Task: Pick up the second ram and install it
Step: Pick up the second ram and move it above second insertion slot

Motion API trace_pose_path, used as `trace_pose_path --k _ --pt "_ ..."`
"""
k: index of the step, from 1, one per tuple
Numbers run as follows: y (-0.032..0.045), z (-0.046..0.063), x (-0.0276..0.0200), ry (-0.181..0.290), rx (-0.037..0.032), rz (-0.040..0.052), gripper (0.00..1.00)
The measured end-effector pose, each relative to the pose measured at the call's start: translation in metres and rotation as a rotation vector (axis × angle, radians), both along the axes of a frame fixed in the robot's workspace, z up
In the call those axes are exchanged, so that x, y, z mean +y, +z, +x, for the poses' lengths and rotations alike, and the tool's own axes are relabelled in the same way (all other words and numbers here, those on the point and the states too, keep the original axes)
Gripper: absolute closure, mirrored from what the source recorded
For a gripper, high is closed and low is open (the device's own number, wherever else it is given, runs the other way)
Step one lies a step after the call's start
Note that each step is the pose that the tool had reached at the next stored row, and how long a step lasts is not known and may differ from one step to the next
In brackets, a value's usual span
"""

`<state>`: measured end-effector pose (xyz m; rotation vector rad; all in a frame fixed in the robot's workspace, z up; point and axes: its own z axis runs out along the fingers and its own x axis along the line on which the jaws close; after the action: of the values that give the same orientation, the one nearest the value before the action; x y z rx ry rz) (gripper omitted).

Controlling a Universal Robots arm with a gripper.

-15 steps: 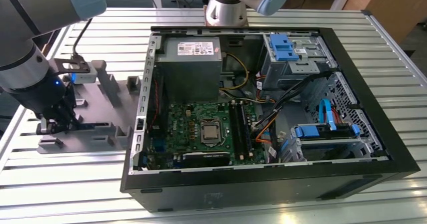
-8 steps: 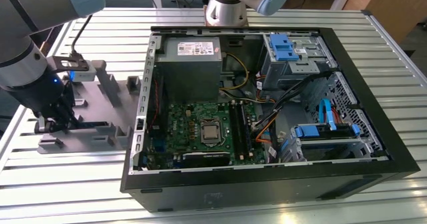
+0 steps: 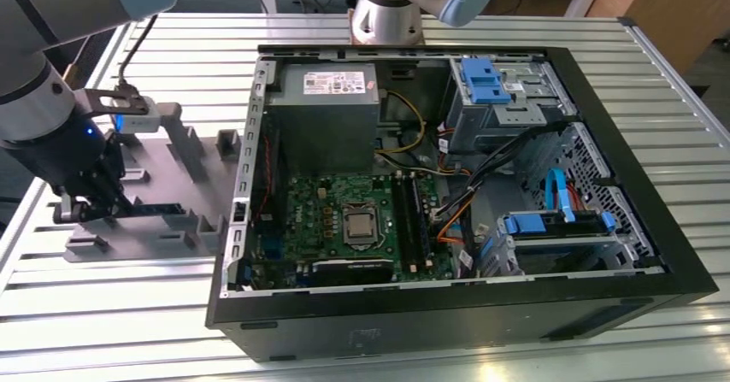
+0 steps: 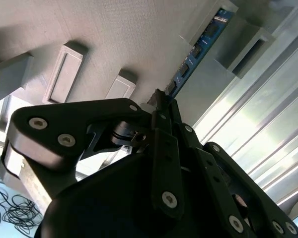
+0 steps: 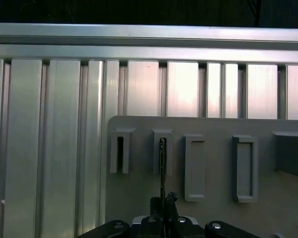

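Observation:
The second ram (image 4: 199, 46) is a slim blue-green board standing on edge in the grey tray (image 4: 114, 34), its far end in an upright block. In the first wrist view the second ram (image 5: 162, 163) shows edge-on as a thin dark line running into a tray (image 5: 213, 126) slot. My gripper (image 4: 161, 99) is shut on its near end, fingertips pinched together over the board. In the exterior view, my gripper (image 3: 94, 208) is low over the tray (image 3: 183, 155) at the exterior view's left, with the second ram (image 3: 149, 207) lying as a dark bar beside it.
An open computer case (image 3: 638, 168) lies on the slatted metal table (image 3: 685, 74) to the tray's right in the exterior view. Inside are a motherboard (image 3: 308, 202), long black memory slots (image 3: 409, 220), a processor (image 3: 361, 223) and a power supply (image 3: 325, 91). Another arm's base (image 3: 388, 19) stands behind.

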<state>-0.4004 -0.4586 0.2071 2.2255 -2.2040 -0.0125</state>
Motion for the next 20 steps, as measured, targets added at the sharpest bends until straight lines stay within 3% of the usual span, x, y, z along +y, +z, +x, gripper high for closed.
trace_pose_path --k 10,18,20 --pt "0.016 0.0 0.0 0.0 0.0001 -0.0001 0.86" --pt "0.0175 0.0 0.0 0.0 -0.0001 0.0 0.86" --pt "0.0222 0.0 0.0 0.0 0.0 0.0 0.86"
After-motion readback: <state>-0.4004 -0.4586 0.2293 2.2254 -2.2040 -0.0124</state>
